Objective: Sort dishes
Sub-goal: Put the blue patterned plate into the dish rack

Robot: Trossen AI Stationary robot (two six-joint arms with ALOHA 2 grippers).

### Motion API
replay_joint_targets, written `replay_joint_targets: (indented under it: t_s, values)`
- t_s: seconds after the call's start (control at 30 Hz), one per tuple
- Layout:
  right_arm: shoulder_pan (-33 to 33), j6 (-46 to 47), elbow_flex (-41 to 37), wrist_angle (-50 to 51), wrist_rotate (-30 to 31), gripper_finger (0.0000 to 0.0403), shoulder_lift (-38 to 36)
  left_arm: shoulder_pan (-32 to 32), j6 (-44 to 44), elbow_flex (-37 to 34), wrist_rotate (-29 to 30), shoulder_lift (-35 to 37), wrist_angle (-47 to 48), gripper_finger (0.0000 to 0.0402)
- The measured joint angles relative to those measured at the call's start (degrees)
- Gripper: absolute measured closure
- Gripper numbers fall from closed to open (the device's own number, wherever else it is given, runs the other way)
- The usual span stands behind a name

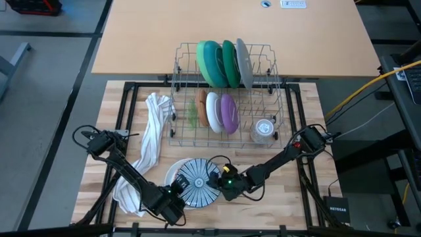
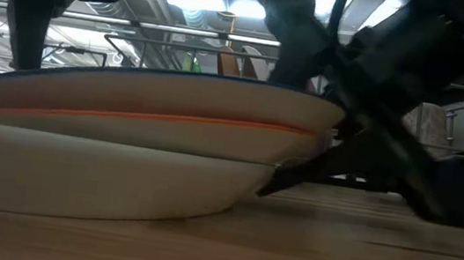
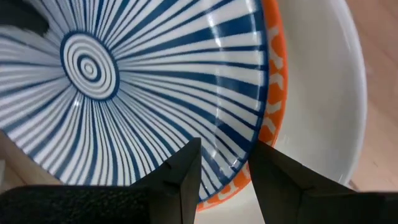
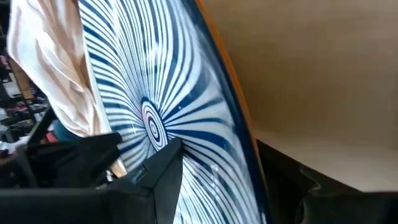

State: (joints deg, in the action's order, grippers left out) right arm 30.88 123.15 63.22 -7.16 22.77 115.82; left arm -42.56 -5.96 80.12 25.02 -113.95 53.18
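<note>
Striped plate [image 1: 197,182] sat atop the orange-patterned plate [image 3: 272,118] and white plate [image 3: 323,106], stacked on the table just in front of the dish rack [image 1: 227,92]. Left tool [image 3: 225,180] straddled its rim half-open, right tool [image 4: 239,180] straddled the opposite rim, part open. Looked rigid, glazed, slippery, breakable; grip the rim only.

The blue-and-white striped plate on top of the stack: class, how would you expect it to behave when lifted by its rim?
The striped plate looks rigid, so it should keep its shape. Its glossy face in the left wrist view suggests a slippery rim for the left gripper and right gripper straddling it. Resting on the orange plate, it may slide before lifting.
</note>
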Motion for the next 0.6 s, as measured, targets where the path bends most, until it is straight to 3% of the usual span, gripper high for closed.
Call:
replay_joint_targets:
  t_s: [0.27,0.6]
  values:
    - [1.9,4.5,-0.1,8.9,0.5,0.0224,-3.5,0.0,0.0,0.0,0.0,0.0,0.0,0.0279]
    - [1.8,4.7,-0.1,11.2,0.3,0.0224,-4.2,-0.1,0.0,0.0,-0.5,0.1,0.2,0.0279]
